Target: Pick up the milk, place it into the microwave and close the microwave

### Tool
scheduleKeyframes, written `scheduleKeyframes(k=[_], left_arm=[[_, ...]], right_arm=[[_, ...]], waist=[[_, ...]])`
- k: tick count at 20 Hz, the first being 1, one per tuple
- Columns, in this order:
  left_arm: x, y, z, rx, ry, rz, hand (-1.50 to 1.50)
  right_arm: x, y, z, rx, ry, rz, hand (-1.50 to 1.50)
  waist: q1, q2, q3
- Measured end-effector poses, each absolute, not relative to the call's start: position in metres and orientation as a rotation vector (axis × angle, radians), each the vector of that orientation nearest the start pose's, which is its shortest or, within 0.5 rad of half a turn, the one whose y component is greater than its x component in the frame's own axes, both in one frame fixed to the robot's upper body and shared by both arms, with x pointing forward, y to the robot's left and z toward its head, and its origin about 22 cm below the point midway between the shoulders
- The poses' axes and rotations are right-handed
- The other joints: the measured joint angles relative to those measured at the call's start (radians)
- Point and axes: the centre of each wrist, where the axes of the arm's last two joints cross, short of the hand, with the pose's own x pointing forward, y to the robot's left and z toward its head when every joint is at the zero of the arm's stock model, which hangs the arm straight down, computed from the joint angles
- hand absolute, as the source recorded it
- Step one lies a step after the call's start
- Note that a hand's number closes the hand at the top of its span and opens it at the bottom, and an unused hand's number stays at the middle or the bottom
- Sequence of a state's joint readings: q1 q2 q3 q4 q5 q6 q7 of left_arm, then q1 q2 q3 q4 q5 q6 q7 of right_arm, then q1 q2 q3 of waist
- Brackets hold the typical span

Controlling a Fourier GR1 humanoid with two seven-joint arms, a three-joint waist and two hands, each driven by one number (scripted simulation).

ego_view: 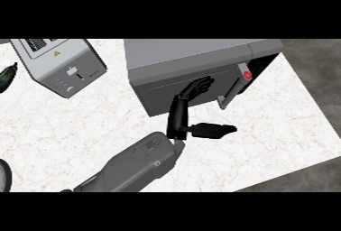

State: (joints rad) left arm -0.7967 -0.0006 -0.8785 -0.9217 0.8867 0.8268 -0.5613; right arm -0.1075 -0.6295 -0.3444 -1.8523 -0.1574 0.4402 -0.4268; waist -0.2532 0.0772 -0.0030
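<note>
Fingers of left hand touch microwave door

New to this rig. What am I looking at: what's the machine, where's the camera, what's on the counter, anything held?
It is a humanoid robot at a kitchen counter. The one picture comes from its head and looks steeply down, so only a grey forearm and a black hand show. That is the left hand. Its straight fingers are against the door of the microwave, its thumb is out sideways, and it holds nothing. The right hand is out of view. On the white counter are the microwave at the back and a toaster at the left. A dark green thing pokes in at the left edge. No milk shows; it may be inside.
</note>
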Motion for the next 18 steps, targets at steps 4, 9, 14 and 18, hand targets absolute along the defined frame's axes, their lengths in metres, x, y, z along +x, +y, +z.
scheduleKeyframes(k=[4, 9, 14, 18], left_arm=[[0.308, 0.002, 0.017, -0.123, -1.818, -0.043, -1.50], [0.308, 0.000, 0.018, -0.140, -1.833, -0.047, -1.50], [0.308, -0.002, 0.019, -0.154, -1.845, -0.052, -1.50], [0.309, -0.002, 0.019, -0.156, -1.849, -0.045, -1.50]], right_arm=[[0.238, -0.379, 0.197, -0.180, -2.296, 0.791, 1.50], [0.246, -0.376, 0.190, -0.113, -2.308, 0.735, -1.50], [0.257, -0.371, 0.157, 0.116, -2.262, 0.561, -1.50], [0.263, -0.373, 0.149, 0.202, -2.233, 0.495, -1.50]], waist=[[0.002, 0.005, 0.000], [0.009, 0.012, 0.002], [0.017, 0.018, 0.006], [0.016, 0.018, 0.005]])
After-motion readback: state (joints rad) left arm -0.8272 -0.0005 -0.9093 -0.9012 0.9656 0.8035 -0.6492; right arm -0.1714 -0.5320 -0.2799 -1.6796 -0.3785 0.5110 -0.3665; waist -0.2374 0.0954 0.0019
